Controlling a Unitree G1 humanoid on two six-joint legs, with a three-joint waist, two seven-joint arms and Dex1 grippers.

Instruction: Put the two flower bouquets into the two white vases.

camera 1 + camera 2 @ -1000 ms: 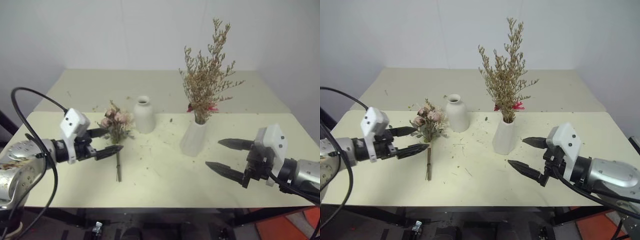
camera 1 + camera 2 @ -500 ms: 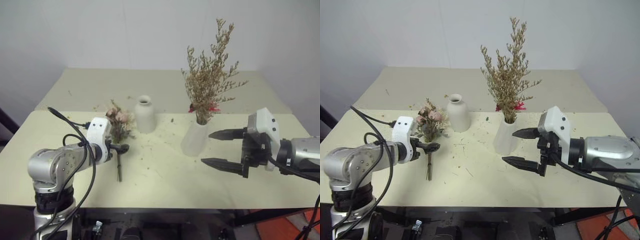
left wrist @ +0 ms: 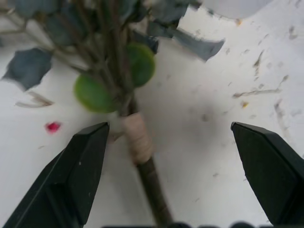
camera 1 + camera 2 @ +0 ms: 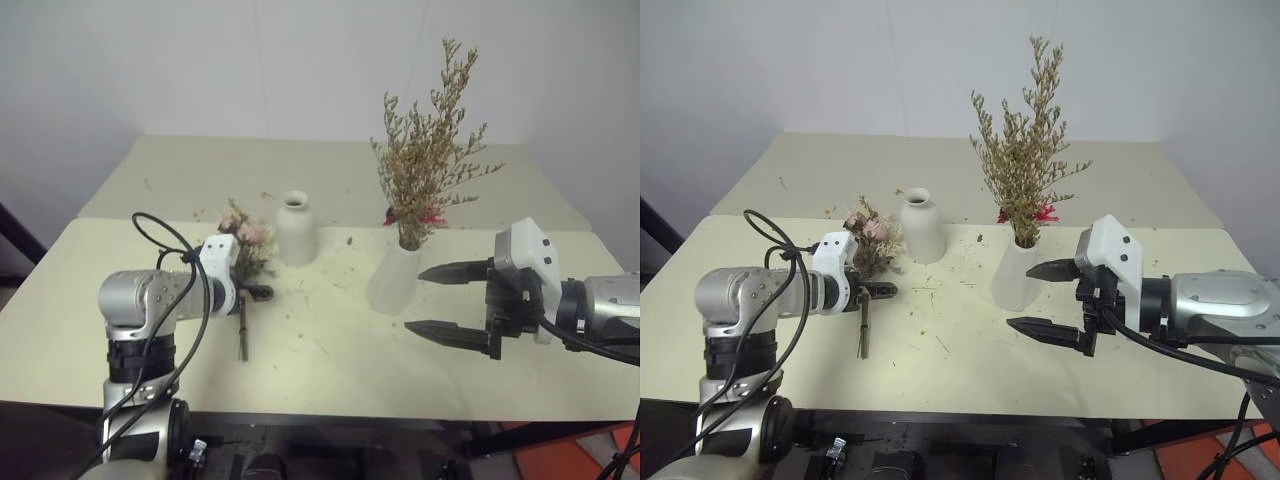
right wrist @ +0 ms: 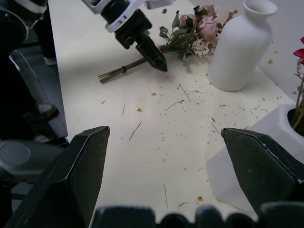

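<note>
Hovering nearest, the right gripper (image 4: 1045, 299) has its fingers spread wide, holding nothing, just beside the cone vase (image 4: 1015, 275) with the dry spray (image 4: 1025, 160) in it. The left gripper (image 3: 180, 166) straddles the rose bunch (image 4: 872, 240) stem lying on the table (image 4: 940, 350), fingers apart. Farther back stands the bottle vase (image 4: 920, 226).

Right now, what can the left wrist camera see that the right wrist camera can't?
The left wrist view alone shows the tan twine wrap on the stem and a red petal. The right wrist view alone shows the neck of the rounded white bottle vase, the white cone vase holding dry stems, and the left gripper. Both show the pink rose bouquet lying on the cream table.
</note>
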